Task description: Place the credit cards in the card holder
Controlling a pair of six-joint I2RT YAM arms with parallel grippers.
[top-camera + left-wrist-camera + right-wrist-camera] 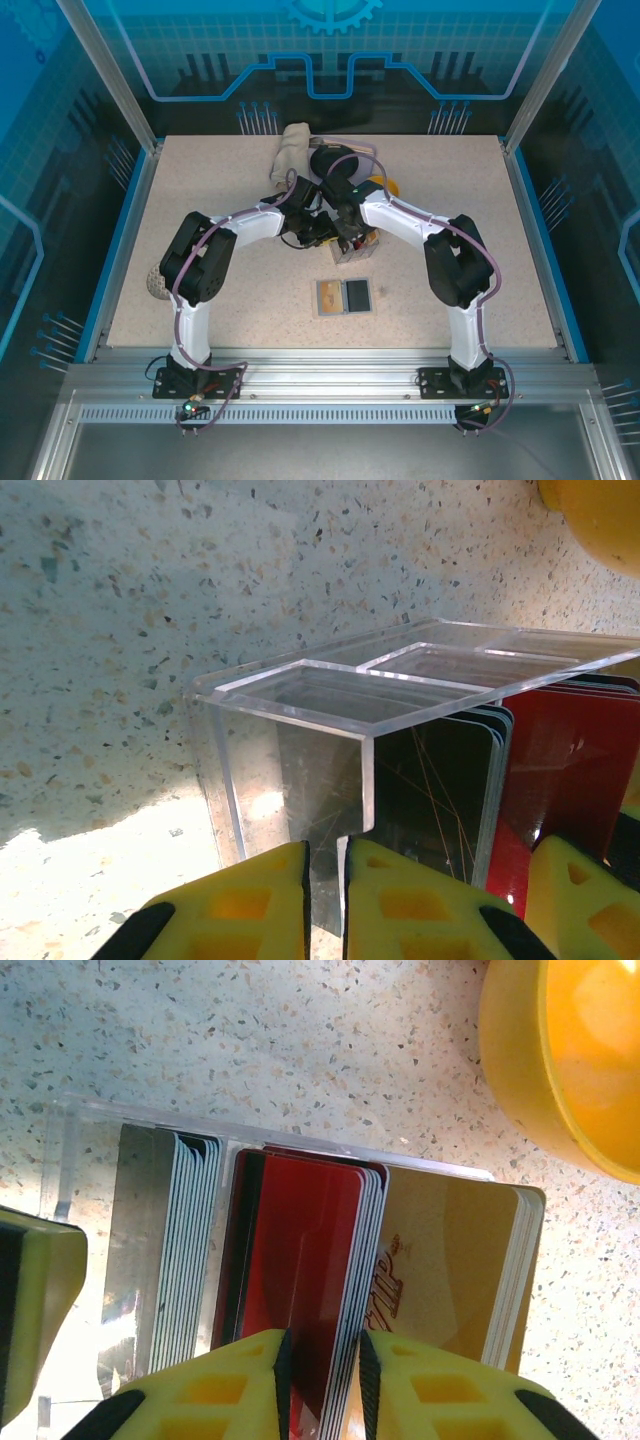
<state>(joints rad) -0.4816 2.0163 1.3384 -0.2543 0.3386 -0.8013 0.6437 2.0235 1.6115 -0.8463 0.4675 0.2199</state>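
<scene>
A clear acrylic box [356, 251] stands mid-table with credit cards upright inside. The right wrist view shows a silver-faced stack [185, 1250], a red stack [300, 1250] and a gold stack [450, 1260]. My right gripper [322, 1338] is part open around the red cards, one yellow finger on each side of the stack. My left gripper [325, 852] is shut on the box's clear wall [330, 685], with black cards [430, 790] and red cards [560, 770] behind it. The card holder [343, 296] lies open and flat on the table, nearer the arm bases.
A yellow bowl [388, 185] [570, 1050] sits just beyond the box. A beige object [293, 150] lies at the back centre, and a speckled round thing [155, 283] rests by the left arm. Both arms [250, 225] [420, 225] converge over the box.
</scene>
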